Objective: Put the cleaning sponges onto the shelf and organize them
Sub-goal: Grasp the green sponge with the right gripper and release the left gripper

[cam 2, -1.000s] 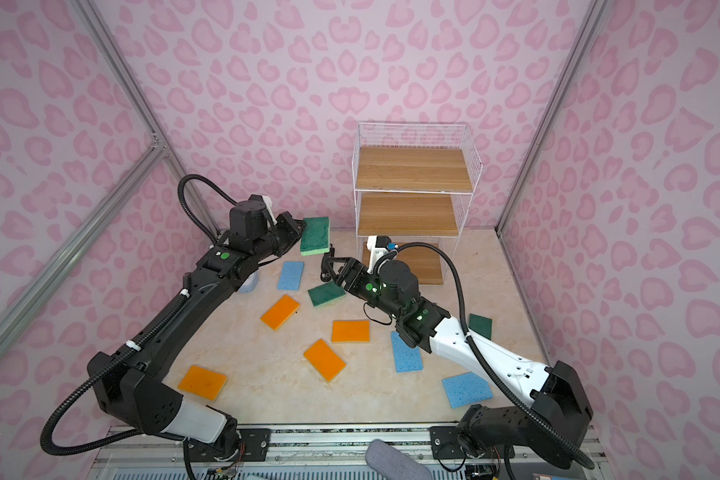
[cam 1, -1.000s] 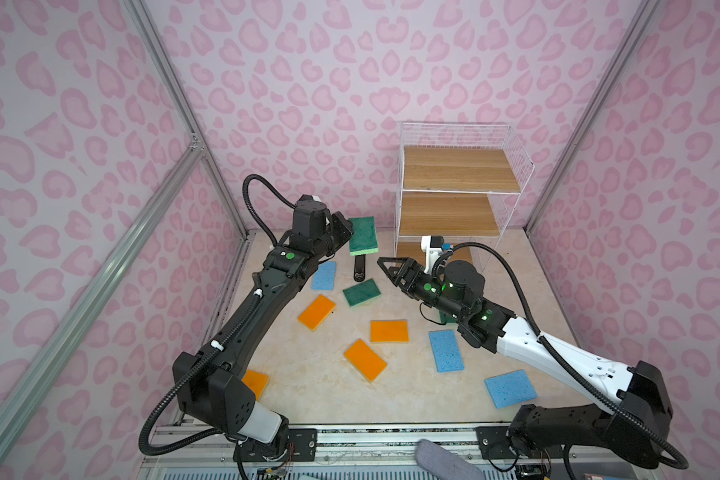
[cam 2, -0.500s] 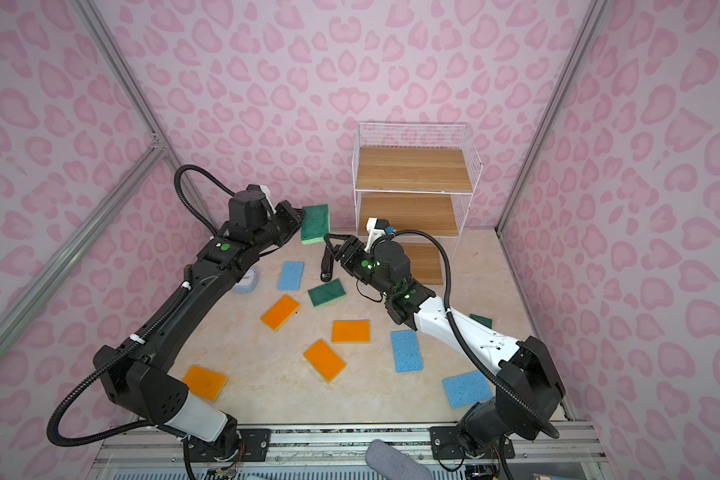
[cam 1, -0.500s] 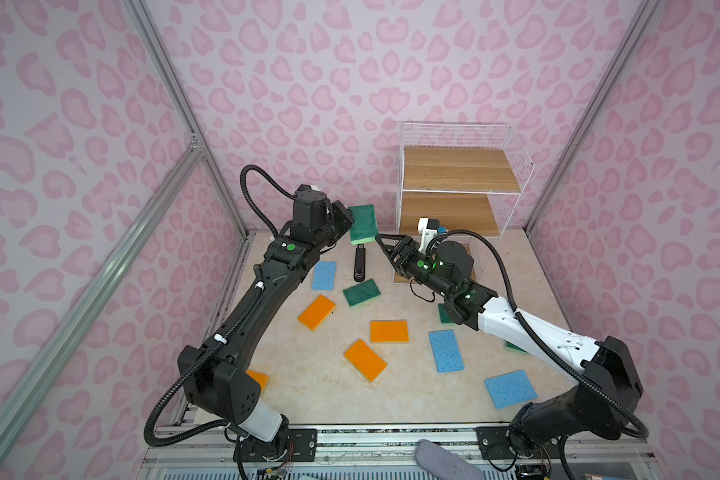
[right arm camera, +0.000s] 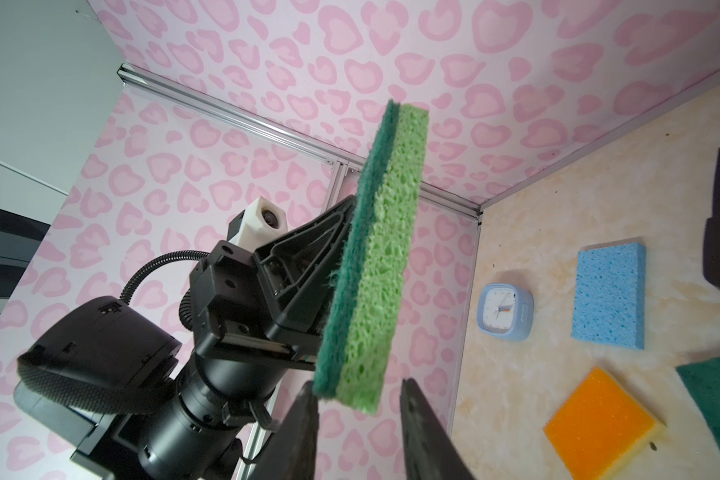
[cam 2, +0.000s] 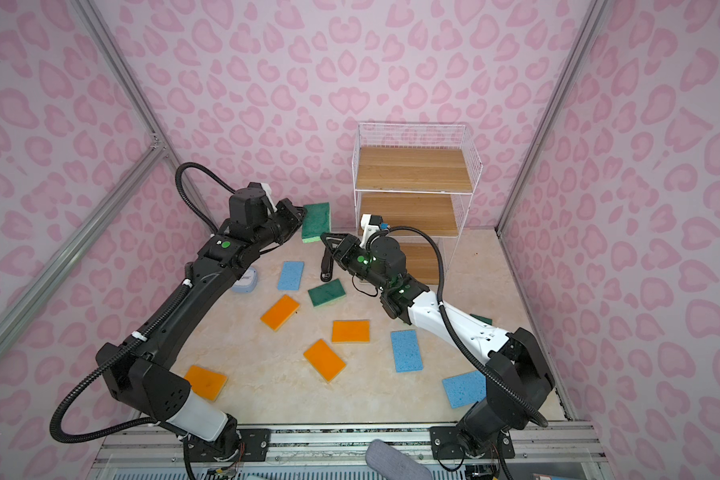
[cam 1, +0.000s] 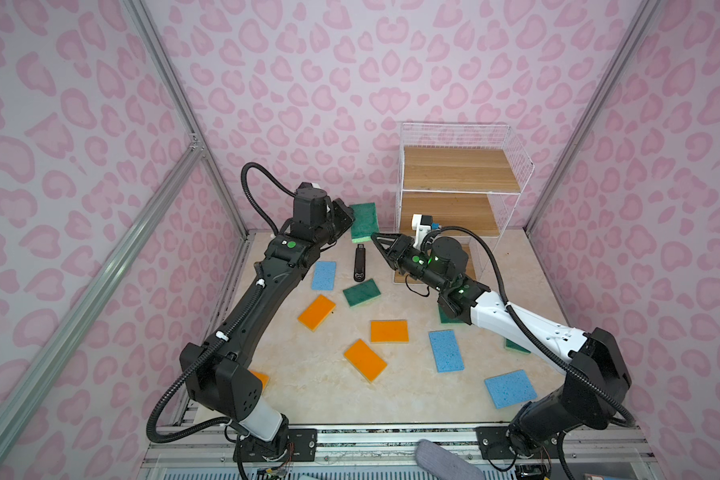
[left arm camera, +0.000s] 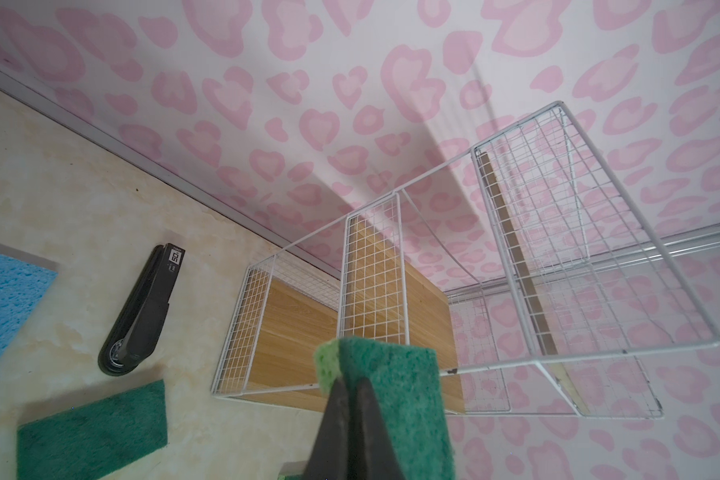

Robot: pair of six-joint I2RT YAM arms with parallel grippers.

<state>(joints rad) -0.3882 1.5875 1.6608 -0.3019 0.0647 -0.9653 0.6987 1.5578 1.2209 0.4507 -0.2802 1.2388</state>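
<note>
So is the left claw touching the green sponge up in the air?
Touching. In the left wrist view the left gripper is pinched shut on the lifted green sponge, its fingers pressed against both faces with no gap.

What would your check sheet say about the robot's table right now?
Surface: beige marbled table, a few dark specks.
Job's things: green sponge held in the air beside the shelf; other sponges lie scattered on the table; shelf boards bare where visible.
Clutter: black stapler, blue clock.
Grippers: left gripper shut on the green sponge; right gripper open, jaws straddling a free corner.
Cables: black hoses loop over both arms, nothing snagged seen.
Surroundings: pink patterned walls, metal posts.
</note>
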